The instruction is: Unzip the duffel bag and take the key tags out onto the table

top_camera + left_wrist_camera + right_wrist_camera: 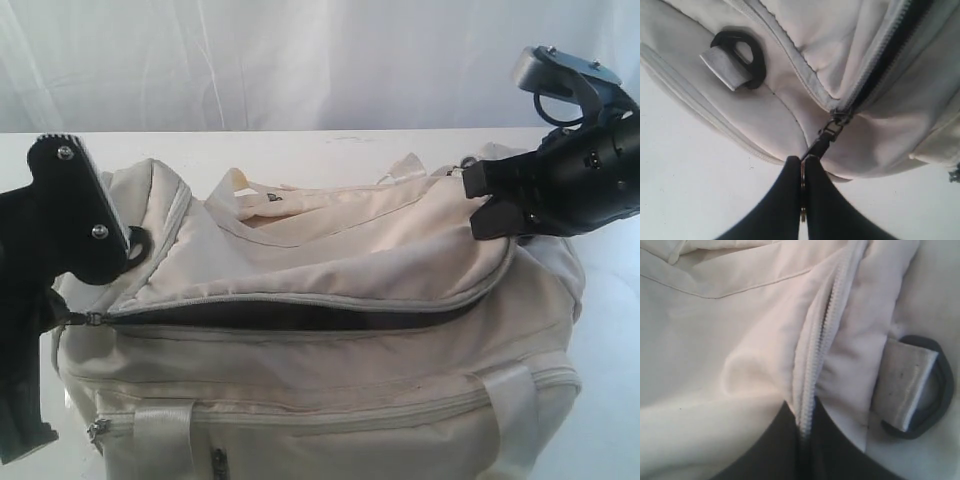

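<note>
The black left end effector (72, 318) is pinching its fingertips together on the small dark metal zipper pull (826, 136). The pull is stretching straight out from the tips to the grey slider on the large cream-white fabric duffel bag (350, 250). Just beyond those tips and off to one side, a black plastic D-ring (747, 52) is lying against the bag's end panel, threaded on a short loop of pale webbing (724, 71). The bag is sitting on the wide, flat white desk (300, 145), filling the space between the two end effectors. From the left tips, the grey main zipper (300, 300) is gaping as a long dark slit running across toward the right end effector; the inside is too dark to make out. The black right end effector (470, 185) is resting at the bag's upper corner on that side, its fingers closing on a raised fold of cream fabric and grey-white zipper tape (812, 365). Just beside its tips, a second black D-ring (935, 390) is hanging on a grey-white webbing tab (902, 382).
</note>
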